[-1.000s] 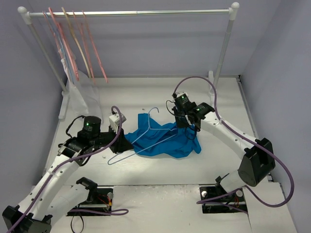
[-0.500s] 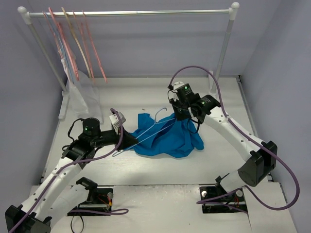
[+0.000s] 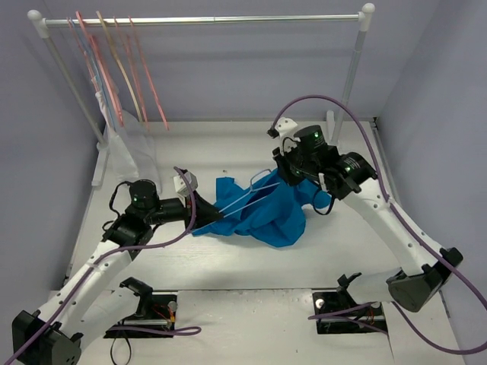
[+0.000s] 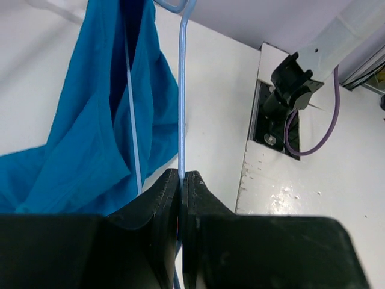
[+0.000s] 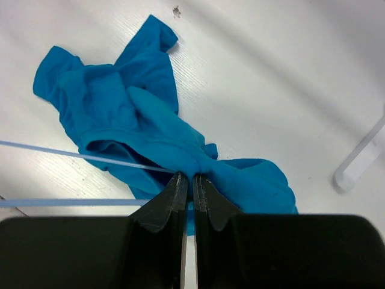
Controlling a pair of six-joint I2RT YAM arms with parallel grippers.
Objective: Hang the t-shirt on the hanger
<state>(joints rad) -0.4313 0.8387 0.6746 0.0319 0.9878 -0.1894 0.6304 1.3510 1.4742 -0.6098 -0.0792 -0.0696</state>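
Note:
The bright blue t-shirt (image 3: pixel 262 209) hangs bunched between the two grippers above the white table. My right gripper (image 3: pixel 291 176) is shut on a fold of the t-shirt (image 5: pixel 150 120) and lifts it at the right. The thin light-blue hanger (image 3: pixel 243 199) runs from my left gripper (image 3: pixel 207 215) into the shirt. My left gripper (image 4: pixel 182 176) is shut on one rod of the hanger (image 4: pixel 182 90); a second rod passes inside the cloth (image 4: pixel 90 132). In the right wrist view two hanger rods (image 5: pixel 90 158) enter the shirt's opening.
A clothes rail (image 3: pixel 205 20) stands at the back with pink and tan hangers (image 3: pixel 114 76) at its left end. A translucent whitish garment (image 3: pixel 129 148) hangs below them. The rail's right post (image 3: pixel 350 72) stands behind my right arm.
My right gripper has risen, lifting the shirt off the table. My left gripper has moved right, pushing the hanger further into the shirt; its hook still shows.

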